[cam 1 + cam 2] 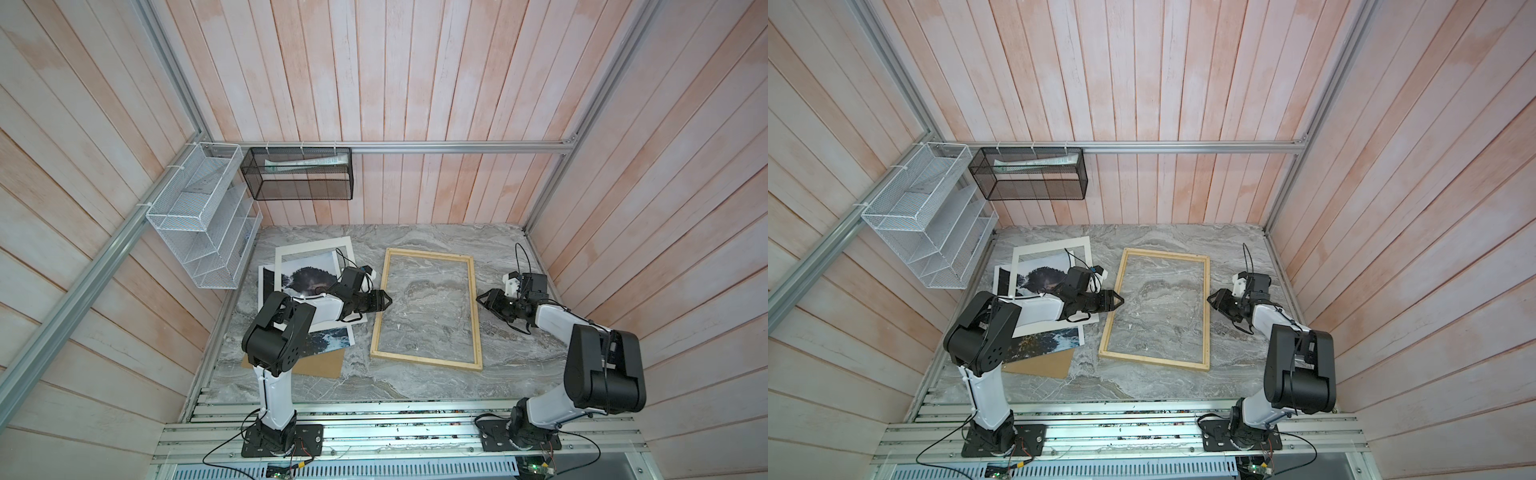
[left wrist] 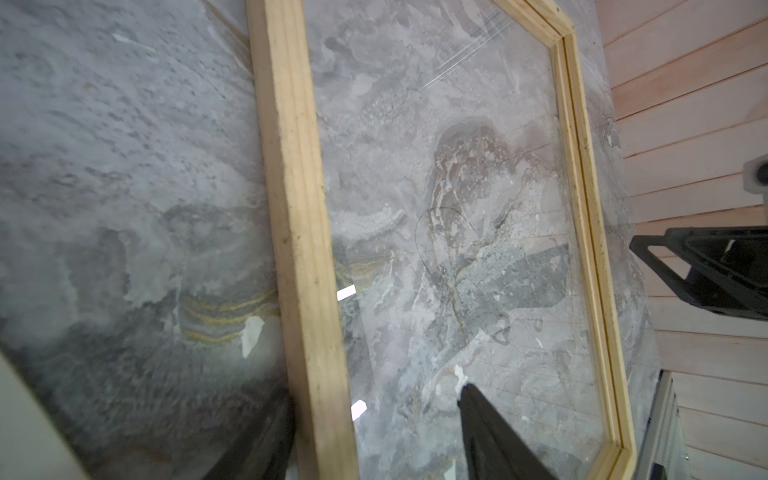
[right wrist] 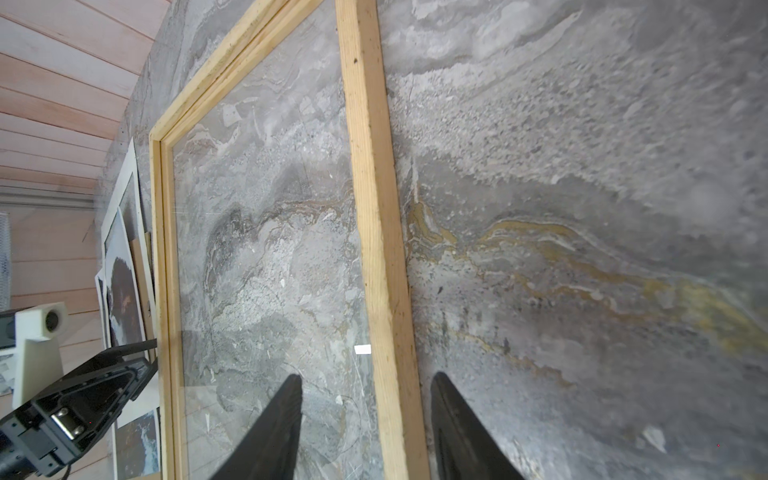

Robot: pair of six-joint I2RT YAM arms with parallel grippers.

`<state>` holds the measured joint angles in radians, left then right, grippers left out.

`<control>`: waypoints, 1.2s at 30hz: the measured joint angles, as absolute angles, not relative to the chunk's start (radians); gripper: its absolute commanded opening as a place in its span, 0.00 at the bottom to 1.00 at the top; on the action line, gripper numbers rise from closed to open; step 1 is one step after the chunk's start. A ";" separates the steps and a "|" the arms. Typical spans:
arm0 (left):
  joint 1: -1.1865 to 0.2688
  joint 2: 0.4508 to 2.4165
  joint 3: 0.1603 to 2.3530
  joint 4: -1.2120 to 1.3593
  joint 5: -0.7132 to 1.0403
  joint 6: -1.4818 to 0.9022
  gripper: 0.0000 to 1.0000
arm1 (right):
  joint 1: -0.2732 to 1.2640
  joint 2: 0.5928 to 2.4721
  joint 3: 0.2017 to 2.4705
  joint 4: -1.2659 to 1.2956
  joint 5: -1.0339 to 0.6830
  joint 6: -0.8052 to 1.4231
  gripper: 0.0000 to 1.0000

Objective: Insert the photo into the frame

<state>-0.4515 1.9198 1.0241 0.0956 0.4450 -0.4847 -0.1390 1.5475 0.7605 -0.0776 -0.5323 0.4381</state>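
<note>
As it lies flat, the frame point(image 1: 426, 360), long axis near-to-far.

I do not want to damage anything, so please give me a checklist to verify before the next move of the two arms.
1. Thin pale wooden frame lies flat on the grey marble table: ok.
2. Left gripper open, astride one long side of the frame: ok.
3. Right gripper open, astride the opposite long side: ok.
4. Waterfall paper photo free to pick up: not ok, the white mat with rectangular cut-out lies on it.
5. Grippers touching the frame: cannot tell.
</note>
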 measured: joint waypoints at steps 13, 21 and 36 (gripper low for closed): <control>-0.490 1.905 0.971 0.163 0.465 -0.532 0.63 | -0.158 1.610 0.750 -0.007 -0.620 0.470 0.50; -0.493 1.905 0.964 0.180 0.467 -0.544 0.64 | -0.158 1.620 0.744 0.020 -0.657 0.476 0.50; -0.499 1.821 0.980 0.073 0.336 -0.516 0.70 | -0.158 1.567 0.742 0.004 -0.644 0.467 0.50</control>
